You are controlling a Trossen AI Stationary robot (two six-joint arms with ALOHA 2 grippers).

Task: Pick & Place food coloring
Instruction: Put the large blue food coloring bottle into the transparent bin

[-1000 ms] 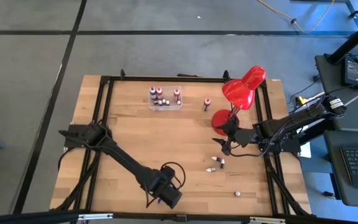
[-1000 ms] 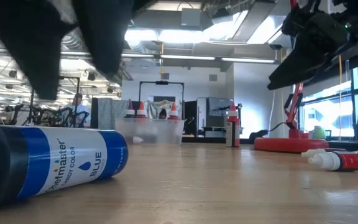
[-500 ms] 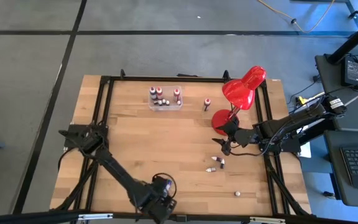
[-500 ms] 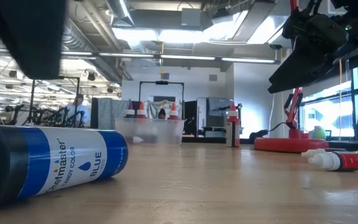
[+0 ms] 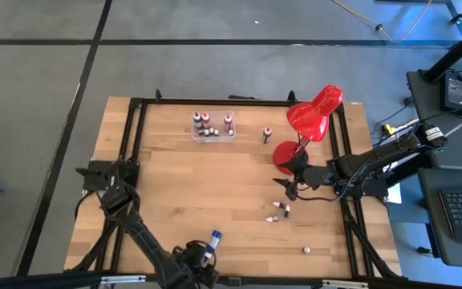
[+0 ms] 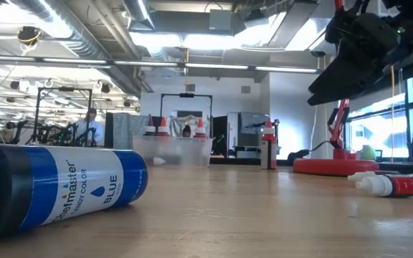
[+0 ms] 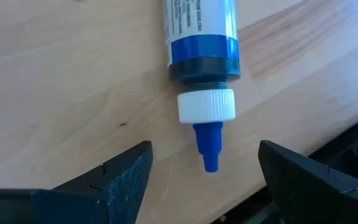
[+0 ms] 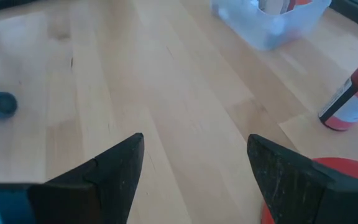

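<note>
- The blue bottle (image 5: 212,244) lies on its side near the counter's (image 5: 175,193) front edge, well apart from the clear box (image 5: 213,133); it probably counts as one still to be collected.
- The left gripper (image 7: 205,180) sits just off the bottle's blue tip, fingers (image 7: 126,177) spread wide and holding nothing, lined up as if for a grab.
- The clear box at the back already holds several small bottles (image 5: 204,122) upright, so it looks like the drop-off spot.
- Loose small bottles (image 5: 279,211) lie right of the blue bottle, near the red lamp (image 5: 310,128).
- The right gripper (image 5: 287,188) hangs beside the lamp base, fingers (image 8: 114,171) open and empty, apparently waiting.
</note>
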